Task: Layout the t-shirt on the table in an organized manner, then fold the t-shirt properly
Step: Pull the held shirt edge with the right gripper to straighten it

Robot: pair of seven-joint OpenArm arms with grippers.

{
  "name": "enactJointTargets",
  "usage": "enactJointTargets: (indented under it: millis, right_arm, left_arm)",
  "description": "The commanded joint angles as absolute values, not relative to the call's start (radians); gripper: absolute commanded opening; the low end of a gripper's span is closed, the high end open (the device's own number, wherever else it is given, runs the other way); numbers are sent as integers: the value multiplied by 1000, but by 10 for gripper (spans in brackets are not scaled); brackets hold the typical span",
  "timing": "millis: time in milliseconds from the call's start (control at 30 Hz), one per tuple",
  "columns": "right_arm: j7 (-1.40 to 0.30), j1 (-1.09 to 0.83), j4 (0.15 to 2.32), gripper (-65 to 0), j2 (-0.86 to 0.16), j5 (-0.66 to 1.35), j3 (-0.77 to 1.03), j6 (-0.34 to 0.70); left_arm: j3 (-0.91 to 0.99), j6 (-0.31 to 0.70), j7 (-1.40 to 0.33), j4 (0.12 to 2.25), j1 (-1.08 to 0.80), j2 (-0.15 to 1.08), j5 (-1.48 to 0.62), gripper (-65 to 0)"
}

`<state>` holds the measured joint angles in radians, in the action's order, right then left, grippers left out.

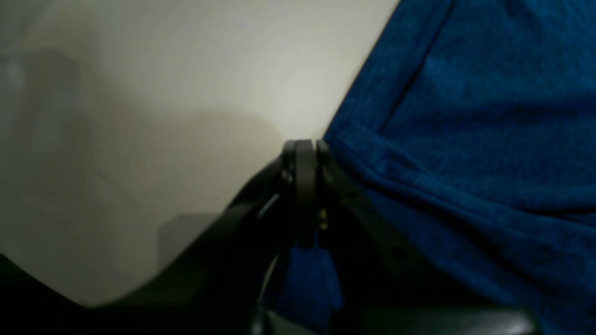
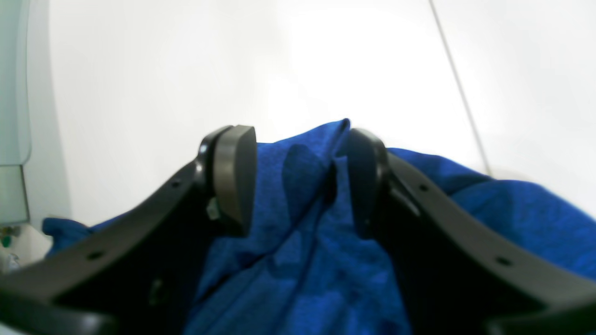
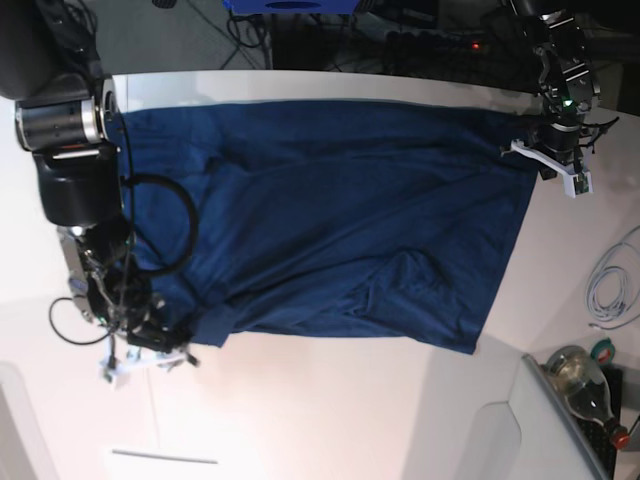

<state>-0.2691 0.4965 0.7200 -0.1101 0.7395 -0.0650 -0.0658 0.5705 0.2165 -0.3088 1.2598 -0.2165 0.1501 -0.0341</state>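
Observation:
The dark blue t-shirt (image 3: 330, 220) lies spread across the white table (image 3: 330, 410), mostly flat, with wrinkles and a folded flap near its lower edge. At the shirt's right corner my left gripper (image 3: 535, 150) is shut. In the left wrist view the left gripper (image 1: 305, 144) pinches the t-shirt (image 1: 465, 139) at its hem, low over the table (image 1: 163, 93). My right gripper (image 3: 175, 350) is at the shirt's lower left corner. In the right wrist view the right gripper (image 2: 300, 139) stands open, with a raised fold of the t-shirt (image 2: 302, 260) between its fingers.
A bottle (image 3: 580, 375) and a coiled white cable (image 3: 610, 290) lie at the right. A grey panel (image 3: 470, 440) sits at the near corner. A thin dark seam (image 2: 458, 88) crosses the table (image 2: 186, 70). Cables and dark gear line the far side.

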Motion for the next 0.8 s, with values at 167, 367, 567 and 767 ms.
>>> enactJointTargets:
  millis: [167, 367, 567, 767]
  right_arm:
    - [-242, 397, 898, -474, -180, 753, -50, -176]
    - [-242, 354, 894, -449, -173, 754, -48, -275]
    - [-236, 387, 788, -495, -173, 754, -48, -275]
    - [-228, 424, 676, -575, -180, 754, -48, -274]
  left_arm:
    - [573, 216, -294, 1280, -211, 157, -48, -650]
    - [568, 216, -286, 1270, -189, 139, -39, -650]
    - [573, 216, -286, 1188, -171, 154, -39, -650]
    - [573, 216, -285, 1098, -157, 185, -39, -650]
